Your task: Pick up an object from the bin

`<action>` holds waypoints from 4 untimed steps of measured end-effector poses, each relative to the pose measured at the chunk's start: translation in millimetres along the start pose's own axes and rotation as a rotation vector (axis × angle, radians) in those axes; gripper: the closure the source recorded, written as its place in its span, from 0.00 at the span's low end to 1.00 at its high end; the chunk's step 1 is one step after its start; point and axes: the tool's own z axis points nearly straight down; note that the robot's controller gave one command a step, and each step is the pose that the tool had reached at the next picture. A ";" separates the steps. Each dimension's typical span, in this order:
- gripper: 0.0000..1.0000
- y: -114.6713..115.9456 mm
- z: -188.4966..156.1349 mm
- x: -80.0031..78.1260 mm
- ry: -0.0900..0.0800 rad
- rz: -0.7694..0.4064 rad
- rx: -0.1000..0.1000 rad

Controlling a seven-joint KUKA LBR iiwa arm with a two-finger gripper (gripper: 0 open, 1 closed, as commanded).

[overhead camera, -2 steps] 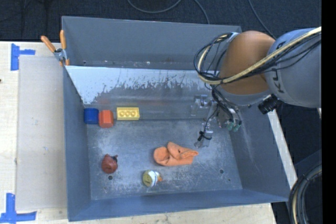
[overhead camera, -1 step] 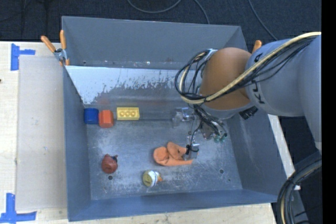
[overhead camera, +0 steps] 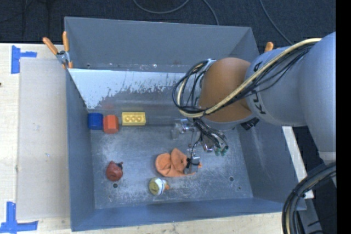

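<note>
Looks down from above and a little to one side into a grey metal bin (overhead camera: 82, 172), its floor dusted with pale specks. Enters from the right as a thick grey arm (overhead camera: 296, 85), with an orange cover (overhead camera: 225, 90) at the wrist and loops of black and yellow cable (overhead camera: 180, 97) bunched around it. Ends below that cover in the gripper (overhead camera: 192, 160), lowered to the bin floor a little right of centre and toward the near side. Meets there the right edge of a crumpled orange soft thing (overhead camera: 170, 164), touching it or very nearly so. Impossible to tell the claw's state, whether spread, pressed together or pinching the orange folds: too dark and too small against them. That orange piece: lumpy, folded, flat on the floor, just left of the gripper's tip.

To the near left of it, just beside but apart, a small round thing (overhead camera: 156, 186), yellow-green and white. Farther left, a dark red lump (overhead camera: 114, 171), alone on the floor. Along the far left of the floor, a row of three: a blue block (overhead camera: 95, 121) touching an orange-red block (overhead camera: 111, 124), then a yellow brick (overhead camera: 133, 118) with studs on top just beside that. Well apart from the gripper, all three.
</note>
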 end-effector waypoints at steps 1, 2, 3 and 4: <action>1.00 -17.2 6.7 2.7 -0.004 -0.379 0.005; 1.00 -17.2 6.7 2.7 -0.004 -0.379 0.005; 1.00 -12.9 -104.9 13.1 -0.004 -0.389 0.004; 1.00 -12.9 -104.8 13.2 -0.004 -0.388 0.004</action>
